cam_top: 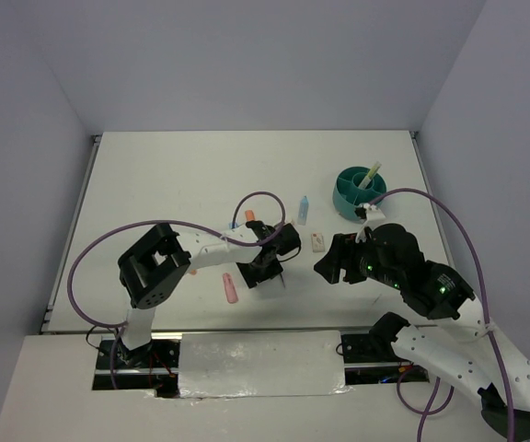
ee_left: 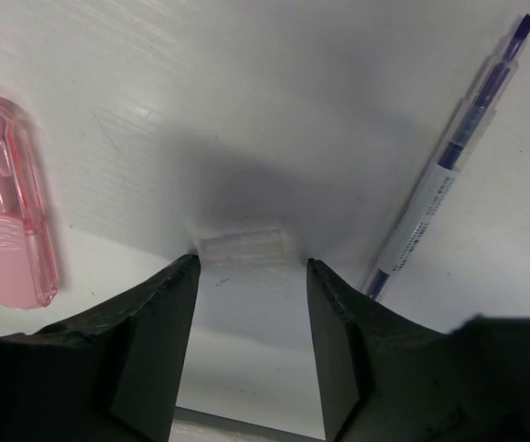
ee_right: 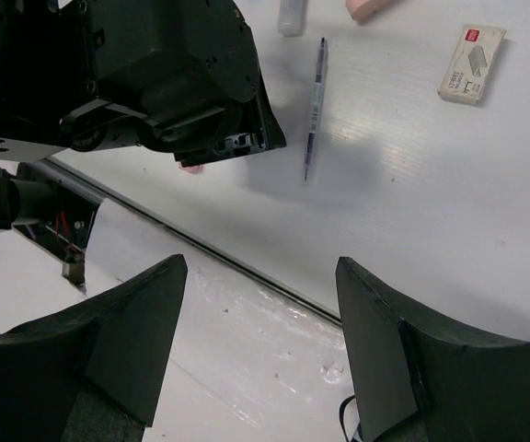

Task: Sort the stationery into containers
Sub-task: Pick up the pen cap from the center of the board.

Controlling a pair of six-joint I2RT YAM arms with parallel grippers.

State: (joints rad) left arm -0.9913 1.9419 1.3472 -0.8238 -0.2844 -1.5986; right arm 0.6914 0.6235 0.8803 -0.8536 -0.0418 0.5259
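In the left wrist view a small clear block [ee_left: 247, 247] lies on the table between the tips of my left gripper [ee_left: 249, 267], and the fingers stand open off its two ends. A pink highlighter [ee_left: 7, 244] lies to its left. A clear pen with blue ink [ee_left: 449, 166] lies to its right. From above, the left gripper [cam_top: 270, 264] hides the block. The teal organiser [cam_top: 346, 195] stands at the back right with a yellow pen [cam_top: 370, 176] in it. My right gripper [cam_top: 332, 264] hangs open and empty between the left gripper and the organiser.
A small white box [cam_top: 316, 241], a blue item [cam_top: 303, 210] and an orange item [cam_top: 249, 216] lie behind the grippers. The pink highlighter [cam_top: 230, 288] lies near the table's front edge. The right wrist view takes in the left arm's wrist [ee_right: 173, 83] and the front edge strip [ee_right: 247, 272].
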